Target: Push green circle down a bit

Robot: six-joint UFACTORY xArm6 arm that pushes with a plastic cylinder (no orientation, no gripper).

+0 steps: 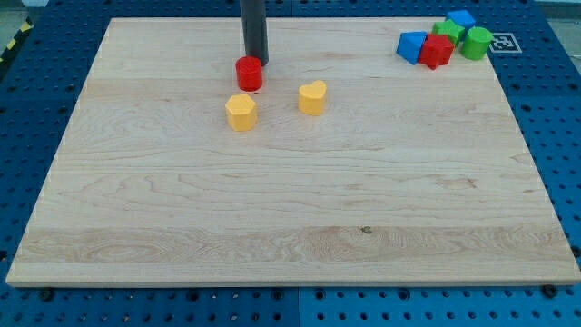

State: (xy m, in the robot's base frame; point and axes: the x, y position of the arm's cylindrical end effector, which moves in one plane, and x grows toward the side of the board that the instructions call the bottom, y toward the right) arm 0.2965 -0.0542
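Camera view is showing my tip (255,60) touching the red cylinder (249,74). No jaws are existing, just a rod. The green circle (476,43) is sitting in a tight cluster, top right.

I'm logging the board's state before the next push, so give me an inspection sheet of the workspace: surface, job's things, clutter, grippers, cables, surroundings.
Surface: pale wooden board, flat.
Job's things: green circle at the view's top right, at the right end of a tight cluster.
Clutter: in that cluster, a blue block, a red block, a second green block and a second blue block; near the top centre, a red cylinder, with a yellow hexagon and a yellow heart below it.
Grippers: none; my tip sits right behind the red cylinder, far left of the green circle.
Cables: nothing seen.
Surroundings: blue perforated table.
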